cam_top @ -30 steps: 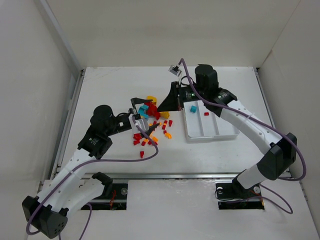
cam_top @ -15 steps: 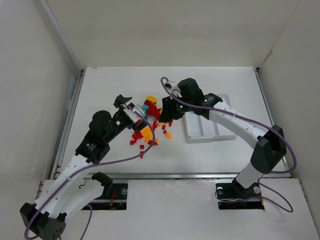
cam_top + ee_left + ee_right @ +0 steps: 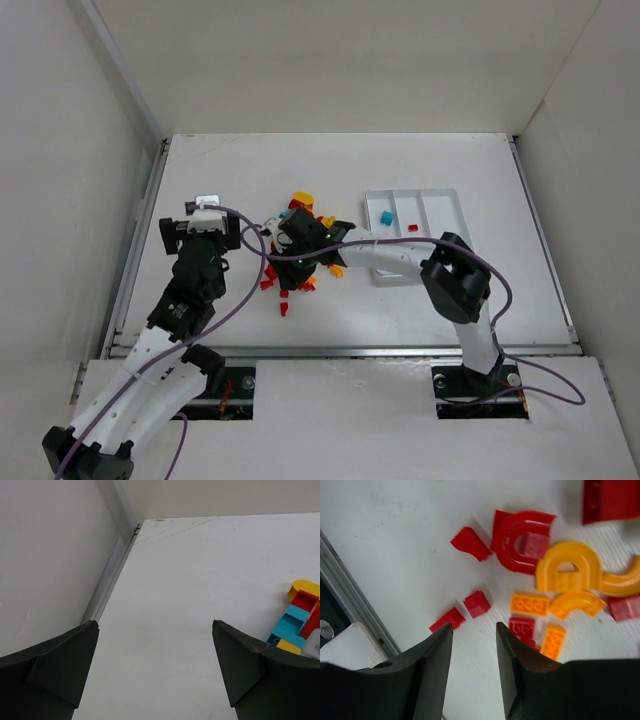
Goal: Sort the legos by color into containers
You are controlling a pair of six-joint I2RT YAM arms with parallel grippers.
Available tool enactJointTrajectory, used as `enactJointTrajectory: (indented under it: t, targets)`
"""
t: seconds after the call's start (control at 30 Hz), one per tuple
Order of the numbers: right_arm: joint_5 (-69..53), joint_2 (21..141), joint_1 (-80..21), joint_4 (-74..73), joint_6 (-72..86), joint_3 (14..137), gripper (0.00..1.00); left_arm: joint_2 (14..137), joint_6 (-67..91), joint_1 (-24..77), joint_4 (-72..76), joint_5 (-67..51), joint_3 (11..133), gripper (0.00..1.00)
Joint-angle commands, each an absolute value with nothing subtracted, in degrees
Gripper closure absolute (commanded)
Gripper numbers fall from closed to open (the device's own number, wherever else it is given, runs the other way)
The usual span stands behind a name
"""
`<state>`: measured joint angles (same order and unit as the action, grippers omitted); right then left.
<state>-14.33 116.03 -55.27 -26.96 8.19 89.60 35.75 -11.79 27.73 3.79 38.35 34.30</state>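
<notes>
The legos [image 3: 300,205] lie in a loose pile of red, orange-yellow and teal bricks at mid-table. My right gripper [image 3: 296,262] hangs over the pile's near side. In the right wrist view it [image 3: 474,627] is open and empty, just above bare table. Two small red bricks [image 3: 477,603] lie just beyond its tips, with a red arch [image 3: 525,540] and an orange arch [image 3: 568,570] farther on. My left gripper [image 3: 200,228] is left of the pile, wide open and empty [image 3: 155,625]. The white tray [image 3: 440,205] holds one teal brick [image 3: 385,217] and one red brick [image 3: 413,228].
A metal rail [image 3: 140,240] runs along the table's left edge next to the left gripper, also seen in the left wrist view [image 3: 112,570]. The near edge rail [image 3: 355,585] is close to the right gripper. White walls enclose the table.
My right arm came down from above the pile's far side toward the near side and now reaches low over the pile. My left gripper pulled back from the pile to the left.
</notes>
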Motion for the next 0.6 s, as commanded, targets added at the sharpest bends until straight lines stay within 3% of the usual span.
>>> enactJointTrajectory:
  t: [0.0,0.57]
  targets:
    - [-15.3,116.8,-55.3,-18.9,4.5,92.1,0.54,34.3,-5.8,27.7,5.8,46.7,35.5,0.05]
    - [-10.2,122.3,-59.4,-20.0,2.3,92.6,0.53,32.0,-6.9,28.3,6.9,39.9,38.6,0.06]
